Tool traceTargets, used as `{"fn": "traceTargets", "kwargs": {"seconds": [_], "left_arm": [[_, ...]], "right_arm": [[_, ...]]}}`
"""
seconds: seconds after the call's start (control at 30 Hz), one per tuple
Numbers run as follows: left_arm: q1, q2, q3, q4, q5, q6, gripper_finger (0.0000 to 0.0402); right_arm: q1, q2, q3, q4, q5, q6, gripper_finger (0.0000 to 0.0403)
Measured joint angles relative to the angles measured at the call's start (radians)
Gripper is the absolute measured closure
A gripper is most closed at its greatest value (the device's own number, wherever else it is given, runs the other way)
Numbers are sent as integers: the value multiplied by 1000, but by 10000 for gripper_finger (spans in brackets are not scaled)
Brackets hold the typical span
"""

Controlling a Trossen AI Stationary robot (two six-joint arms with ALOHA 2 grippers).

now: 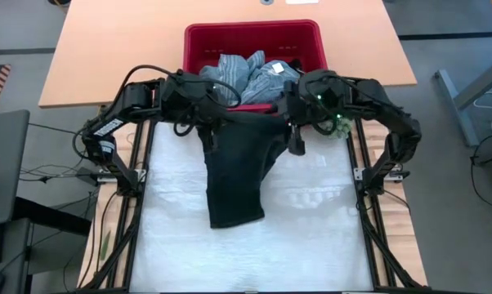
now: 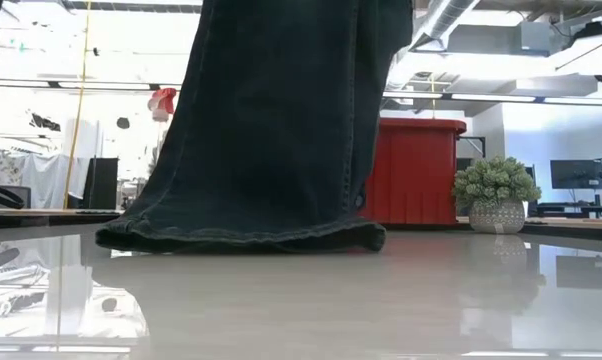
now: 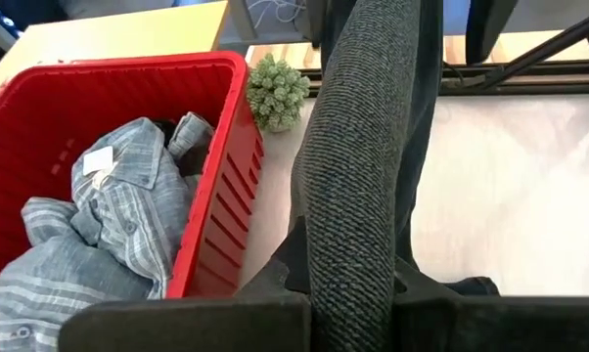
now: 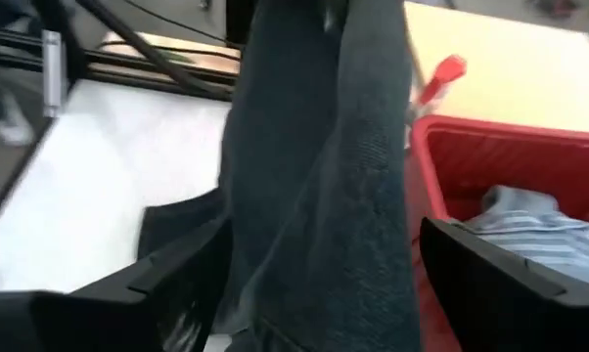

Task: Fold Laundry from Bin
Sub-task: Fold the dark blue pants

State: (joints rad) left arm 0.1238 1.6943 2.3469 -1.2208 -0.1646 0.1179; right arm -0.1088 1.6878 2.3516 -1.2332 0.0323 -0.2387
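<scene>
White counter [image 1: 311, 237] before the red bin [image 1: 307, 37], where striped shirt [image 1: 258, 77] lies; dark navy piece [image 1: 234, 175] hangs from my left end effector [image 1: 199, 121], clamped on its upper edge, hem touching counter; my right end effector [image 4: 304, 264] stands wide, cloth between fingers, ungripped. Best to lower slowly, drawing the cloth flat; fingertips and waistband are hidden by fabric; remaining laundry indistinct.

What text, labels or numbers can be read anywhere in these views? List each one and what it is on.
None can be read.
Striped shirt in the red bin: a small white tag at the collar, too small to read.
Dark garment, held by the left gripper: no print visible.
Background monitors in the low view: too blurred to read.
</scene>
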Motion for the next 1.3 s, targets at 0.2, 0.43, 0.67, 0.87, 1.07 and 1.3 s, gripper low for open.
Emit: {"fn": "traceTargets", "kwargs": {"seconds": [0.2, 0.43, 0.67, 0.87, 1.07, 1.3], "left_arm": [[3, 0, 0, 41, -42, 47, 400], [30, 0, 0, 162, -149, 128, 401], [48, -26, 2, 364, -257, 390, 401], [41, -70, -1, 400, -197, 530, 401], [-42, -84, -24, 148, 54, 250, 401], [-288, -79, -188, 136, 44, 6, 401]], "right_arm": [[-3, -5, 4, 11, 94, -52, 168], [-69, -10, 4, 105, 103, -116, 364], [-129, -44, 2, 369, 106, -281, 364], [-132, -51, 3, 411, 27, -273, 364], [-30, -49, 2, 162, -67, -110, 364], [238, -52, -116, 22, -84, 109, 364]]}}
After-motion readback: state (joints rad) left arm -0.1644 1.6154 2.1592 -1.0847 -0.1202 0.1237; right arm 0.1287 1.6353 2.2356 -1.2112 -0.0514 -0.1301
